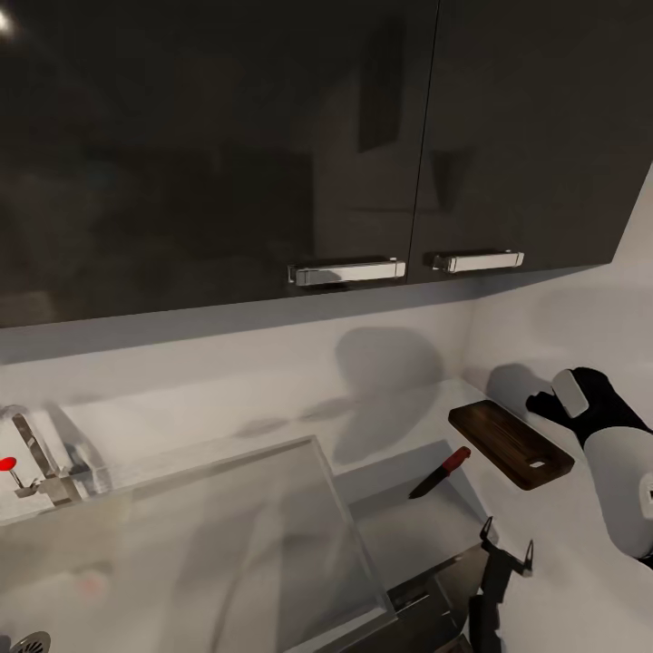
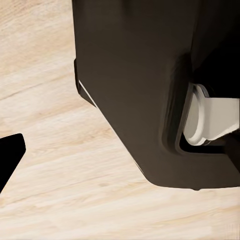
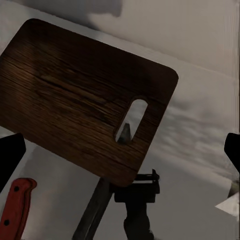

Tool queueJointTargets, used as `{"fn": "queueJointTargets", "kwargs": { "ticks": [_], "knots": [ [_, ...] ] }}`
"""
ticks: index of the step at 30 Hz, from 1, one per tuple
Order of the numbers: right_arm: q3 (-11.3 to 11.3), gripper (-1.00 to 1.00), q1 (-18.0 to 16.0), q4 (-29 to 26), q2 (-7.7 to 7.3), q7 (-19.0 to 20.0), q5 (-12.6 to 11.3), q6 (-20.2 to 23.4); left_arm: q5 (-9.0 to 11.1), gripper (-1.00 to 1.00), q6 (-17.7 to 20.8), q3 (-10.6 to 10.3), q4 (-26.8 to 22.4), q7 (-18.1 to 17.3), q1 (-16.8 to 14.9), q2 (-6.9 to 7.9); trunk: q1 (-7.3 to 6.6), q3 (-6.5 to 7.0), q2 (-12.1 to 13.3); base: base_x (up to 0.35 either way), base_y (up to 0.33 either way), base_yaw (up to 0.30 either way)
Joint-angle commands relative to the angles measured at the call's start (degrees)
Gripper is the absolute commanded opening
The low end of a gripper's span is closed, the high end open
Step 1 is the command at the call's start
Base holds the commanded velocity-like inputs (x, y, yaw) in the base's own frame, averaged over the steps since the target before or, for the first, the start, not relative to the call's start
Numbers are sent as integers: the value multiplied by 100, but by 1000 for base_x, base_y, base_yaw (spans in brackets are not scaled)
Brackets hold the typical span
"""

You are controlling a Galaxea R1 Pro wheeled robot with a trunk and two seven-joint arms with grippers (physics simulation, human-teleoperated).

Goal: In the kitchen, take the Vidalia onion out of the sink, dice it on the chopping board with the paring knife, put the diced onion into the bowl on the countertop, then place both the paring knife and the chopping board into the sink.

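Observation:
The dark wooden chopping board (image 1: 511,443) lies on the pale-looking glossy countertop (image 1: 571,553) at the right, with its slot end toward me. Just left of it lies the paring knife (image 1: 440,473), with a red handle and a dark blade. My right gripper (image 1: 557,400) hovers open near the board's slot end. In the right wrist view the right gripper (image 3: 120,155) has its fingertips (image 3: 10,160) spread wide above the board (image 3: 75,100) and the knife handle (image 3: 15,210). The sink (image 1: 272,508) is at the lower left. The onion and the bowl are out of view. My left gripper (image 2: 120,157) hangs over wood floor, open.
Glossy black upper cabinets (image 1: 272,136) with chrome handles hang close above. The tap (image 1: 36,458) with its red knob stands at the sink's left. A black pronged shape (image 1: 499,567) with a grey bar sits near the counter's front; I cannot tell what it is.

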Motion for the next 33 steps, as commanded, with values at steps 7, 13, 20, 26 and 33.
{"fn": "queueJointTargets", "kwargs": {
  "ticks": [7, 13, 20, 26, 33],
  "knots": [
    [80, 100, -2, -7, 2, -46, -59, 7, 4, 100, 28, 12, -13, -6, 3, -17, 3, -5, -6, 0, 0, 0],
    [90, 100, -4, -7, -14, -53, -53, 8, 1, 100, 26, 12, -13, -5, 3, -33, 3, -13, -6, 0, 0, 0],
    [87, 100, -2, -7, -54, -64, -50, 9, 1, 100, 25, 12, -13, -6, 3, -41, 3, -45, -6, 0, 0, 0],
    [82, 100, 13, 22, -96, -62, -50, 18, 6, 100, 26, 12, -13, -6, 3, -42, 3, -49, -6, 0, 0, 0],
    [79, 100, 16, 164, -290, -33, -50, 159, 5, 100, 23, 12, -15, -6, 3, -42, 3, -50, -6, 0, 0, 0]
  ]
}}
